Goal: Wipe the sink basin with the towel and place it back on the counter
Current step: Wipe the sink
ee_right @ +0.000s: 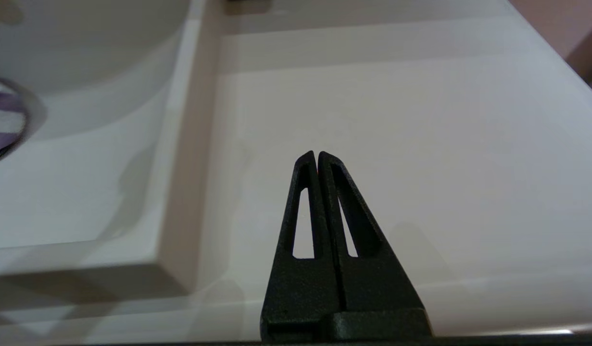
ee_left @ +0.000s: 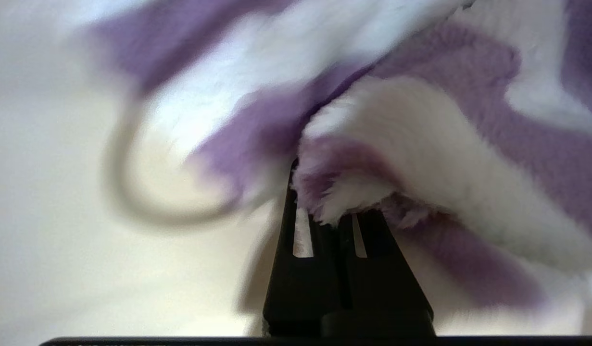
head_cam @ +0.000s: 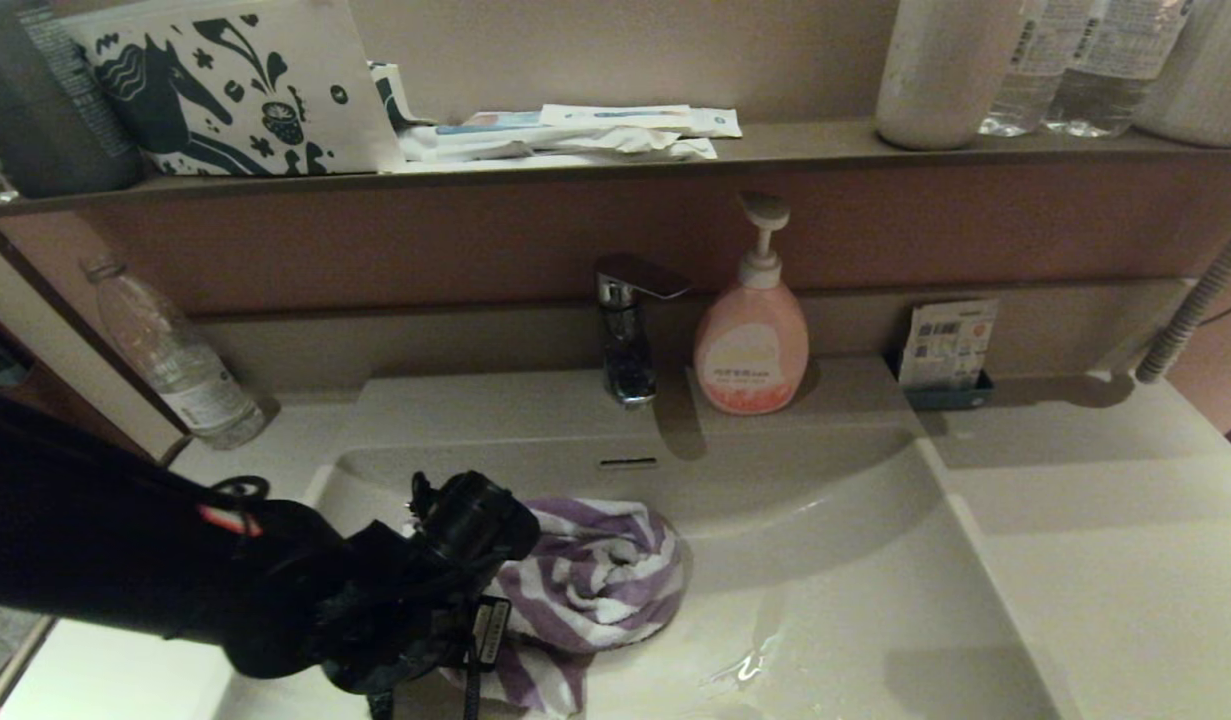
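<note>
The purple and white striped towel (head_cam: 605,580) lies bunched on the floor of the cream-white sink basin (head_cam: 835,540), left of centre. My left arm reaches in from the left, and its gripper (ee_left: 330,214) is shut on a fold of the towel (ee_left: 445,134), with the fingertips buried in the pile. In the head view the arm's wrist hides those fingers. My right gripper (ee_right: 318,154) is shut and empty, hovering over the flat counter (ee_right: 421,120) to the right of the basin (ee_right: 84,72). It is outside the head view.
A chrome faucet (head_cam: 625,330) and a pink pump bottle (head_cam: 753,340) stand behind the basin. A plastic bottle (head_cam: 180,370) stands at back left, a packet holder (head_cam: 950,350) at back right. The brown ledge (head_cam: 775,145) carries the horse-print pouch (head_cam: 235,85) and bottles.
</note>
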